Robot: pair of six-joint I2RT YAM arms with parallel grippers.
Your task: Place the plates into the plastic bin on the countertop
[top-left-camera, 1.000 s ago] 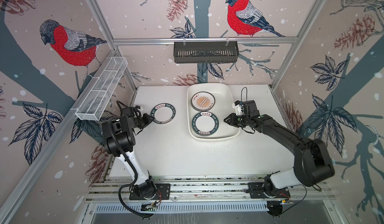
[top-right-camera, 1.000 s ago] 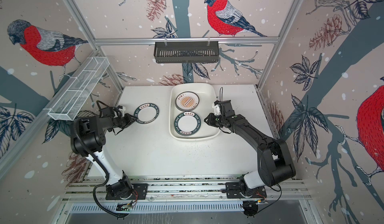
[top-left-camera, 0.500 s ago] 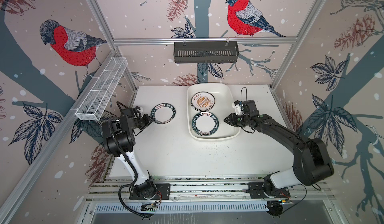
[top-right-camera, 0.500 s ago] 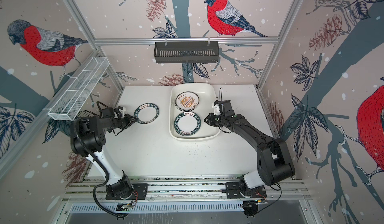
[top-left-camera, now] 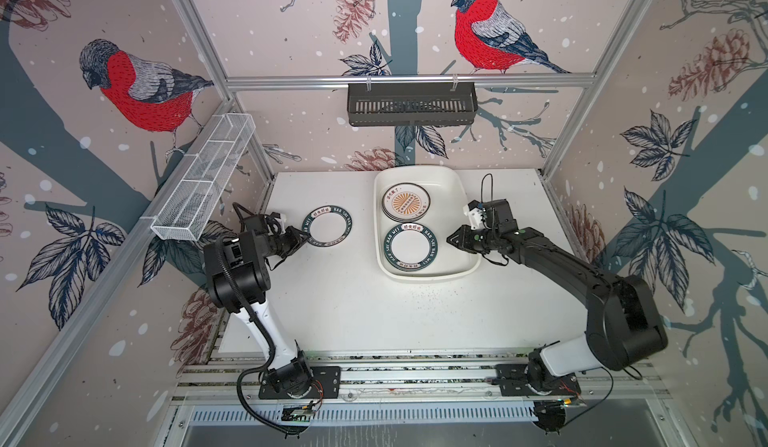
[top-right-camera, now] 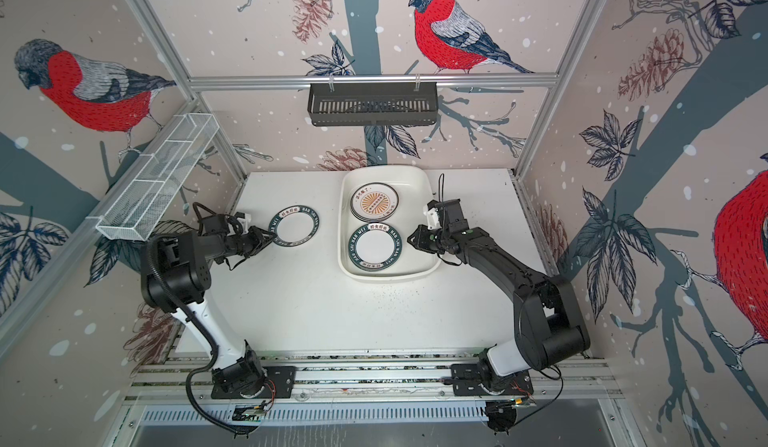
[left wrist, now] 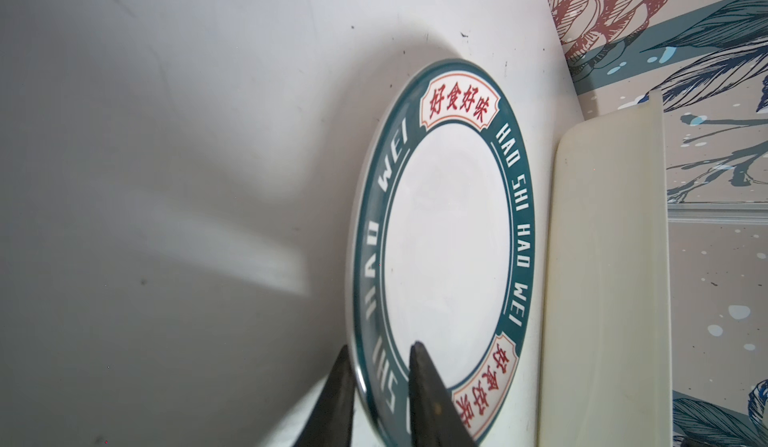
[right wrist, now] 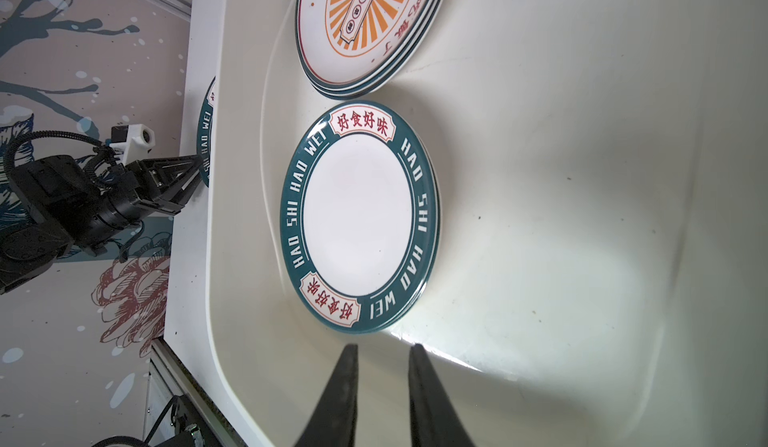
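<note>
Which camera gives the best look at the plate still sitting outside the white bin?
The left wrist view: the dark-rimmed plate fills the frame, lettering readable, with the left gripper straddling its rim. Both top views show the plate whole but small. The right wrist view catches only a sliver behind the plastic bin.

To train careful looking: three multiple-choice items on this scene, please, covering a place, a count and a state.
1. Where is the sunburst plate? A in the plastic bin; B on the countertop; C in the black basket.
2. How many plates lie directly on the countertop? A none; B one; C three.
3. The right claw is: A gripping a plate; B out of view; C empty, over the bin.
Answers: A, it tops the bin's far stack; B, one teal-rimmed plate lies there; C, nothing between its jaws.
</note>
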